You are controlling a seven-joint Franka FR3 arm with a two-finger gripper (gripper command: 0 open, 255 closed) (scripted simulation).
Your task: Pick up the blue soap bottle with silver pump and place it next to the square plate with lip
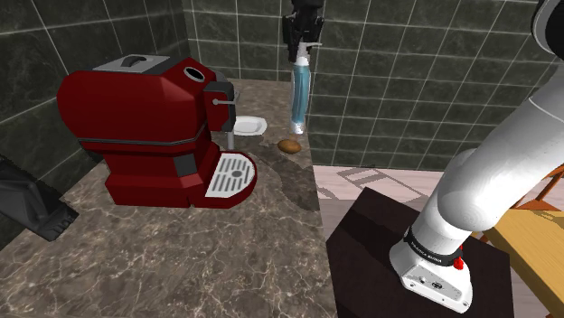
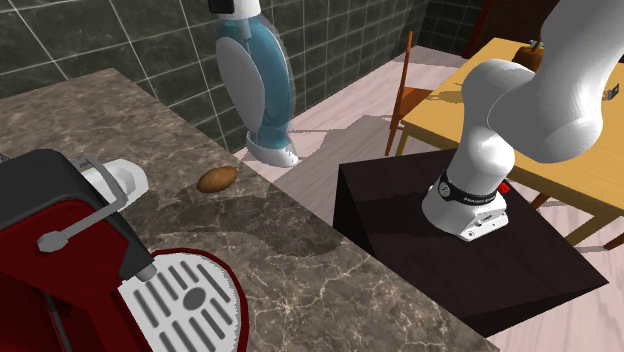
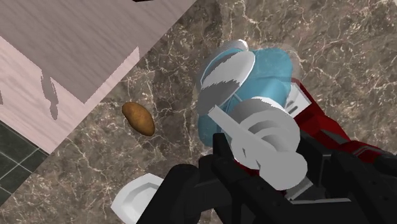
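Note:
The blue soap bottle [image 1: 301, 90] hangs upright in the air over the far end of the marble counter, with my gripper [image 1: 303, 29] shut on its top. In the second exterior view the bottle [image 2: 262, 80] shows a pale panel on its side and a whitish base, and my gripper [image 2: 235, 6] is cut off at the upper edge. In the wrist view the silver pump [image 3: 264, 137] sits between my gripper [image 3: 267, 175] fingers, the blue body [image 3: 270, 70] beyond it. The white square plate [image 1: 249, 125] lies below, beside the red machine, partly hidden by it.
A big red coffee machine [image 1: 154, 126] with a grey drip tray [image 1: 229, 173] takes up the counter's middle. A brown potato [image 1: 289, 145] lies between plate and counter edge. A dark appliance [image 1: 32, 206] stands at the shoulder view's left. Tiled walls close the back; a wooden table [image 2: 520, 110] stands behind the stand.

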